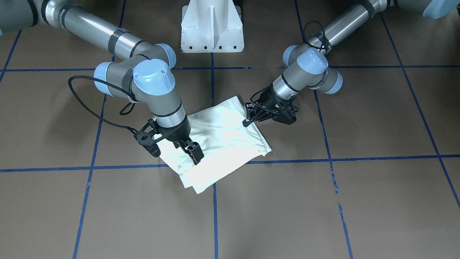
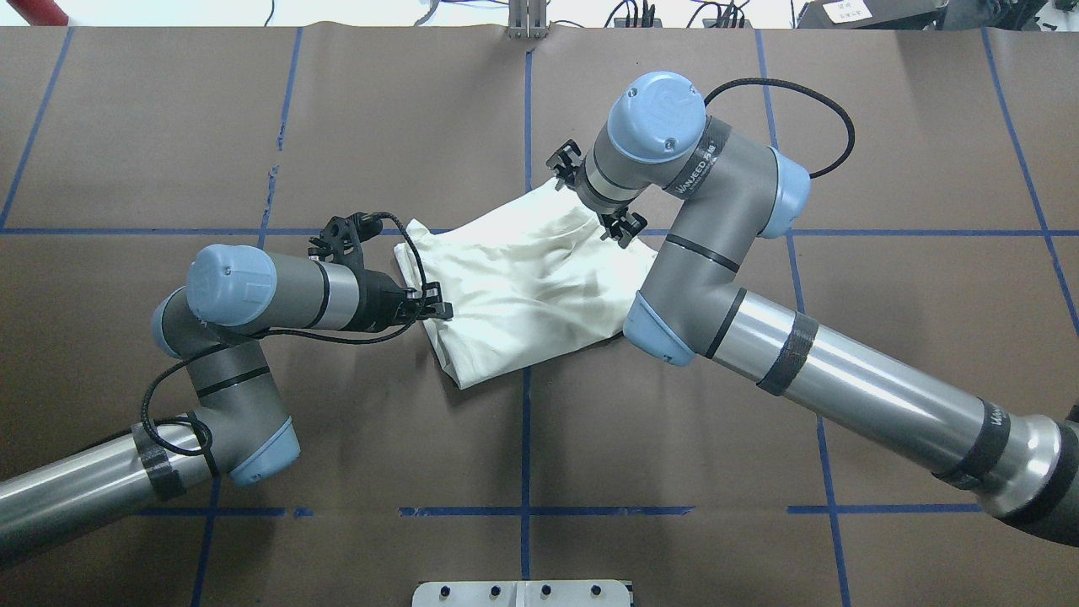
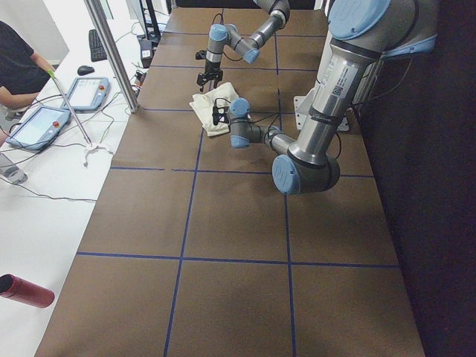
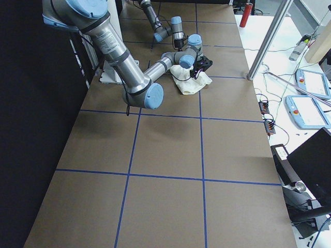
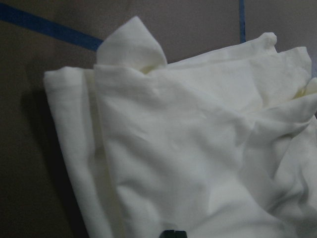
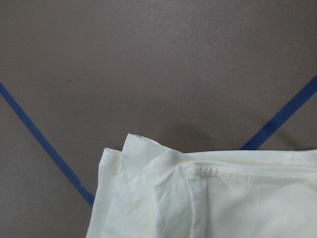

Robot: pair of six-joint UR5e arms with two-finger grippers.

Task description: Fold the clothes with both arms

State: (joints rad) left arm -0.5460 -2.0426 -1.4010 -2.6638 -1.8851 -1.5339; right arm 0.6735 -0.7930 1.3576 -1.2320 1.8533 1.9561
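- Seen from overhead, the left gripper (image 2: pixel 428 305) meets the T-shirt (image 2: pixel 523 287) at its 9 o'clock edge. Its jaws are shut, and it should pinch every layer before lifting.
- The T-shirt lies mid-table (image 2: pixel 674 438), a rumpled cream packet (print hidden, edges uneven).
- The right gripper (image 1: pixel 196 157) is at its 1 o'clock corner, jaws open. It should move in step with the left.

The left arm (image 2: pixel 278 295) reaches in at a slant, the right arm (image 2: pixel 716 253) points down.

Your cream fabric shirt (image 1: pixel 222 140): folded into a wrinkled, layered rectangle, lying askew on the brown surface (image 1: pixel 359 201) over a blue tape line (image 1: pixel 215 216).
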